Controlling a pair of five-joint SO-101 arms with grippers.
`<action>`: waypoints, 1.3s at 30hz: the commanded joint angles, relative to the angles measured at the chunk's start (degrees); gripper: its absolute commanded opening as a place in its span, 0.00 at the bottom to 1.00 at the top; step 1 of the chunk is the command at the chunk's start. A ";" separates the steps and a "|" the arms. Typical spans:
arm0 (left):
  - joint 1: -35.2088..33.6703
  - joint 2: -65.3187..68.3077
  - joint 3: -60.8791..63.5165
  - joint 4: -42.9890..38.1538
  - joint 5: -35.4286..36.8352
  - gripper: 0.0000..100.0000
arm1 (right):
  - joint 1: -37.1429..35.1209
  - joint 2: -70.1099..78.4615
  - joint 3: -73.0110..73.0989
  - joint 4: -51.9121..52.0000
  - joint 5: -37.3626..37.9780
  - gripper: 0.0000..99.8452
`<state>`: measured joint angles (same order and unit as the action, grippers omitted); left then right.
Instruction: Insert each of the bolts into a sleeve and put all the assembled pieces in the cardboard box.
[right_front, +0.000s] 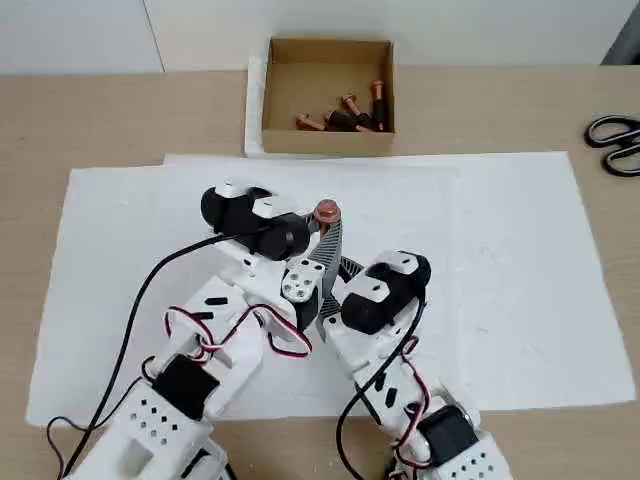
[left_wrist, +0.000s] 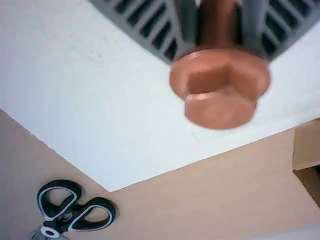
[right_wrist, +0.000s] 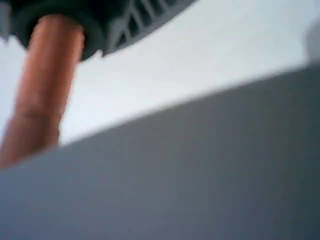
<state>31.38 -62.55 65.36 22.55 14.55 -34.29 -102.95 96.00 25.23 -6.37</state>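
Closest in the high view, two arms are seen close together over the white paper sheet (right_front: 500, 260). A copper bolt (right_front: 327, 212) is held head-up by the left gripper (right_front: 326, 230). Several assembled pieces (right_front: 345, 115) lie in the cardboard box (right_front: 325, 143), so this bolt is judged the last.

In the left wrist view, the bolt is clamped between closed fingers (left_wrist: 145, 25).

In the right wrist view, its shank enters what is taken for a dark sleeve (right_wrist: 95, 30). Whether the right gripper (right_front: 338, 262) grips anything cannot be told.
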 joint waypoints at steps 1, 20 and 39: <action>0.09 -1.32 -0.48 -1.05 0.26 0.01 | -0.13 -0.75 0.44 -0.22 -0.35 0.00; -0.09 -1.41 2.24 6.68 0.00 0.01 | -0.13 -0.75 0.53 -0.13 -0.35 0.00; -0.09 -1.41 -1.45 19.16 0.00 0.01 | 0.04 -0.75 0.53 -0.04 -0.26 0.00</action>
<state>31.65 -63.34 66.24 37.85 14.55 -34.55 -102.77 96.09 25.32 -6.37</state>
